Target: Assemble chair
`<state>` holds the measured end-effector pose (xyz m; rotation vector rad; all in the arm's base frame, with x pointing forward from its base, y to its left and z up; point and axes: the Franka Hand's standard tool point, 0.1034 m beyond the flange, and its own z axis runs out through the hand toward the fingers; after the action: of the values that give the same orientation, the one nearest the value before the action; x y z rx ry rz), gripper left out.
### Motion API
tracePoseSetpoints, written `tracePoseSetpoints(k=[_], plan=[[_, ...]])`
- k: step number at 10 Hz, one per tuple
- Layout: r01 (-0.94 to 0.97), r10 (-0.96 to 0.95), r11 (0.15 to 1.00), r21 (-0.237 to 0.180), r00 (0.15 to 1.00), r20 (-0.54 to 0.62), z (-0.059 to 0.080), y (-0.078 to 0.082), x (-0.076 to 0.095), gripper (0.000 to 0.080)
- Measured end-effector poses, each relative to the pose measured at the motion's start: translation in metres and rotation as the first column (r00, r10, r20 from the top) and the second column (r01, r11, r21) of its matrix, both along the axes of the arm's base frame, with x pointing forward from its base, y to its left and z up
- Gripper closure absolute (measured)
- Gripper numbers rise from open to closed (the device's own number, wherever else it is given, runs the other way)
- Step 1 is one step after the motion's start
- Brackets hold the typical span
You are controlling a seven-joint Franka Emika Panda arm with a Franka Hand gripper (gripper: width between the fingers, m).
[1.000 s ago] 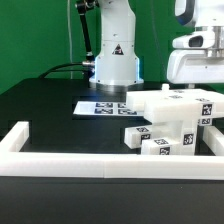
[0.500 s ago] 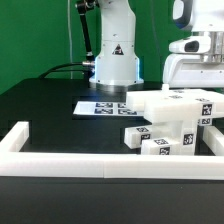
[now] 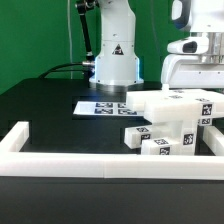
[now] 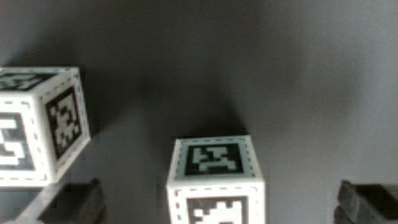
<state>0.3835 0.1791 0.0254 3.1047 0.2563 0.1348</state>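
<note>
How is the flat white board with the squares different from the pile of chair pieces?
The marker board is thin and lies flat on the table; the chair pieces are chunky blocks piled up. The marker board sits by the robot's base; the chair pieces sit nearer the rail, on the exterior view's right. Both are white with black-and-white square tags.

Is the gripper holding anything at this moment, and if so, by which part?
Nothing is held. The gripper is open above the chair parts; in the wrist view a tagged white part shows between the fingers, clear of both.
</note>
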Motion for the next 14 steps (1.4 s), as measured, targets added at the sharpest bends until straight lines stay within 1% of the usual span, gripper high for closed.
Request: tracePoseSetpoints(k=[3, 5, 7, 9, 10, 11, 12, 13, 14], plan=[[0.0, 0.0, 1.0, -0.009, 1.0, -0.006, -0.005, -0.002, 0.0, 0.0151], [0.004, -0.003, 1.0, -0.011, 1.0, 0.009, -0.007, -0.004, 0.005, 0.0151], [0.009, -0.009, 1.0, -0.019, 1.0, 0.006, -0.012, -0.007, 0.008, 0.0151], [0.011, -0.011, 1.0, -0.02, 1.0, 0.004, -0.013, -0.007, 0.008, 0.0151], [0.014, -0.014, 1.0, -0.019, 1.0, 0.004, -0.013, -0.006, 0.008, 0.0271], [0.014, -0.014, 1.0, -0.019, 1.0, 0.005, -0.013, -0.006, 0.009, 0.0407], [0.014, -0.014, 1.0, -0.018, 1.0, 0.006, -0.012, -0.006, 0.009, 0.0407], [0.014, -0.014, 1.0, -0.018, 1.0, 0.006, -0.013, -0.006, 0.009, 0.0511], [0.014, -0.014, 1.0, -0.018, 1.0, 0.006, -0.013, -0.006, 0.009, 0.0511]])
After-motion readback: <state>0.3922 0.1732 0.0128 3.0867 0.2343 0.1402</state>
